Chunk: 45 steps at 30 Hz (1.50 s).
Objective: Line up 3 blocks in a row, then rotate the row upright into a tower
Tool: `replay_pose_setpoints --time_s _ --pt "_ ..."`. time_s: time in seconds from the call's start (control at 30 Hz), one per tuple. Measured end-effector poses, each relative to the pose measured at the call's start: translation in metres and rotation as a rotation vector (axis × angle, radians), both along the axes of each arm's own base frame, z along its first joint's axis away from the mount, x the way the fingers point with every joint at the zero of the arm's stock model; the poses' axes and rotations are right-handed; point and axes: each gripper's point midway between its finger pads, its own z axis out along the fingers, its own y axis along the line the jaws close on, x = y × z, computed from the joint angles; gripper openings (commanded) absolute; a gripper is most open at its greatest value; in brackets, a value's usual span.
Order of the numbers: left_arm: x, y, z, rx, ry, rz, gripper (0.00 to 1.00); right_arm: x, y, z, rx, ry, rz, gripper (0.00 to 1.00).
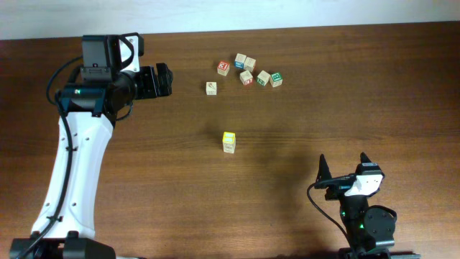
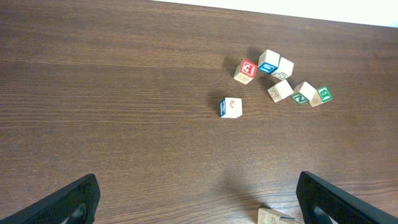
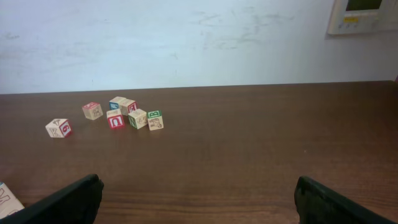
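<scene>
Overhead first. Your left gripper (image 1: 164, 78) hangs well left of the six-block cluster (image 1: 246, 77), and its jaws are hard to read from up here. A lone block (image 1: 211, 88) sits just off the cluster's lower left. The yellow-topped block (image 1: 228, 138) stands alone on the brown table (image 1: 144, 180), well below the cluster. Pale wood shows under the yellow, but you can't tell whether it's one cube or a stack. Your right gripper (image 1: 343, 167) sits far below and right of the cluster, spread wide and empty.

Left wrist now. Both fingers (image 2: 68, 202) are parted as wide as they go and are gripping nothing. The cluster (image 2: 280, 91) is ahead with the lone block (image 2: 231, 107) just left of it, blue side showing. A pale cube (image 2: 273, 217) is cut off by the bottom edge, well short of the cluster.

Right wrist. The fingers (image 3: 68, 202) are wide apart too, nothing between them. The cluster (image 3: 137, 118) lies far across the table, the lone block (image 3: 59, 128) to its left. A pale cube (image 3: 7, 200) peeks in at the lower-left corner, nearer you than the cluster.
</scene>
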Motion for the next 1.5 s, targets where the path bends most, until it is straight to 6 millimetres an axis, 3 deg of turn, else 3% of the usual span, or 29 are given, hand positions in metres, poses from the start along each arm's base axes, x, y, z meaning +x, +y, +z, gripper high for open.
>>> replay_pose_setpoints --time_s 1.33,1.5 --pt "-0.006 0.000 -0.005 0.001 0.030 0.000 0.99 0.000 0.000 0.000 -0.001 0.000 0.000 0.98" --pt "-0.005 0.010 -0.004 0.061 -0.043 0.021 0.99 0.000 0.000 0.000 0.000 0.000 0.000 0.98"
